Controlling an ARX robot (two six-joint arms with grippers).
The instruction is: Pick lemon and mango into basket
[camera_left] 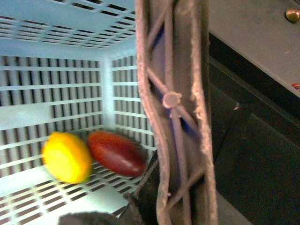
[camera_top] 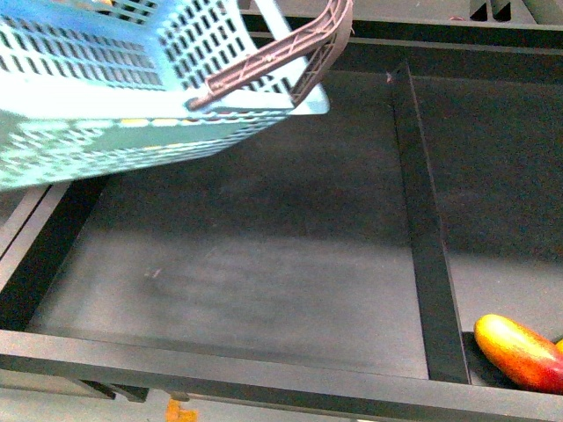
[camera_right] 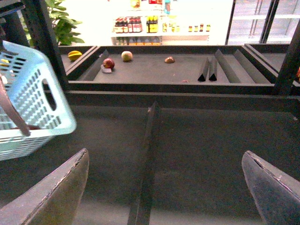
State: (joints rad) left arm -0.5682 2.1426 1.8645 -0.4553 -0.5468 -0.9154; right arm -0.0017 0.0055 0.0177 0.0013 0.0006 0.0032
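**Both fruits in the basket, basket off the shelf**

Dark shelving fills your front view: a black tray (camera_top: 264, 281) split by a raised divider (camera_top: 422, 220), with the turquoise basket (camera_top: 106, 132) tilted in the air at about 10 o'clock. Its brown handle (camera_top: 290, 53) swings out toward 12 o'clock.

Check your left wrist view: the lemon (camera_left: 67, 157) and the mango (camera_left: 117, 153) lie touching each other on the slotted floor of the basket, near a corner. So, judging by that, the picking looks done; what may be left is only setting the basket down. An elongated red-and-yellow fruit (camera_top: 521, 352) sits at 4 o'clock in the front view, in the neighbouring compartment, and is not part of your job.

The handle runs right across the left wrist camera, so the left arm seems to carry the basket by it, but you cannot tell how its fingers stand. Your right gripper (camera_right: 164, 187) is spread wide and holds nothing.

Bottles (camera_right: 140, 23) line a bright shelf far behind; no writing is legible.
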